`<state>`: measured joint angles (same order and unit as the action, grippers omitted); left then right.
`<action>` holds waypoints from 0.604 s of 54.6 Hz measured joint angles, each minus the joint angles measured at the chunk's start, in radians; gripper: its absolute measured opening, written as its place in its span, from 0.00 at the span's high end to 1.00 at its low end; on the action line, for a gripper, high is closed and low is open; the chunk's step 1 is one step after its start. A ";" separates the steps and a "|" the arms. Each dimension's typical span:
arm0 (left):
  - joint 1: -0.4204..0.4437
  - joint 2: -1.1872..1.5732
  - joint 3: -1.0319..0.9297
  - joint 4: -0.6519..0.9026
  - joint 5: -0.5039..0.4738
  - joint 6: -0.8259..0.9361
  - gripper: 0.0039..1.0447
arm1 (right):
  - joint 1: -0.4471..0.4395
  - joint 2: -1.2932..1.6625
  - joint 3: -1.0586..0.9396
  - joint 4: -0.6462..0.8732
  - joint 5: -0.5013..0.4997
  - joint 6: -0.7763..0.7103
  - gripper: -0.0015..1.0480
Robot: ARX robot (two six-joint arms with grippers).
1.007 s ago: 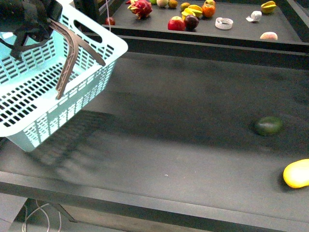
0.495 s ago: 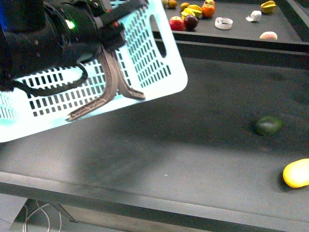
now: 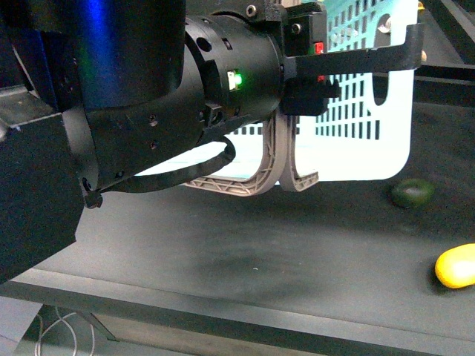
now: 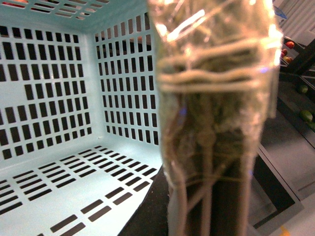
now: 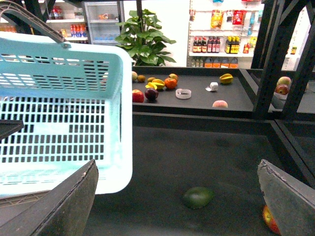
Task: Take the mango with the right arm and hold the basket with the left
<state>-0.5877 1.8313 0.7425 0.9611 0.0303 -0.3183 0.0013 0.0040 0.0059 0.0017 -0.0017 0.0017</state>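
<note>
Basket (image 3: 356,111), clenched in the left tool (image 3: 326,74), has swung up over the desk (image 3: 223,252), so only the mango (image 3: 456,265) awaits the released right tool (image 5: 177,167).

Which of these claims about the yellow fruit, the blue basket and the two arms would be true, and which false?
1. The mango lies on the dark table. True.
2. The right end effector is shut on the mango. False: it is open, with nothing between its fingers.
3. The basket rests on the table. False: it hangs in the air at the left arm.
4. A dark green fruit lies on the table beyond the mango. True.
</note>
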 joint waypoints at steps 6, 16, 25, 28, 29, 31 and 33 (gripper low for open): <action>0.003 0.000 0.000 0.000 0.022 -0.013 0.95 | 0.000 0.000 0.000 0.000 0.000 0.000 0.08; 0.011 0.000 0.000 0.004 0.052 -0.033 0.95 | 0.000 0.000 0.000 0.000 0.000 0.000 0.08; 0.011 -0.008 0.000 0.000 0.063 -0.027 0.95 | 0.000 0.000 0.000 0.000 0.000 0.000 0.08; 0.010 -0.012 0.000 -0.001 0.063 -0.025 0.95 | 0.000 0.000 0.000 0.000 0.000 0.000 0.08; 0.010 -0.013 0.000 -0.002 0.063 -0.025 0.95 | 0.000 0.000 0.000 0.000 0.000 0.000 0.08; 0.010 -0.016 0.000 -0.003 0.062 -0.026 0.95 | 0.000 0.000 0.000 0.000 0.000 0.000 0.08; 0.010 -0.021 0.000 -0.008 0.059 -0.025 0.95 | 0.000 0.000 0.000 0.000 0.000 0.000 0.08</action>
<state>-0.5774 1.8107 0.7429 0.9531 0.0895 -0.3435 0.0013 0.0040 0.0055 0.0017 -0.0017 0.0017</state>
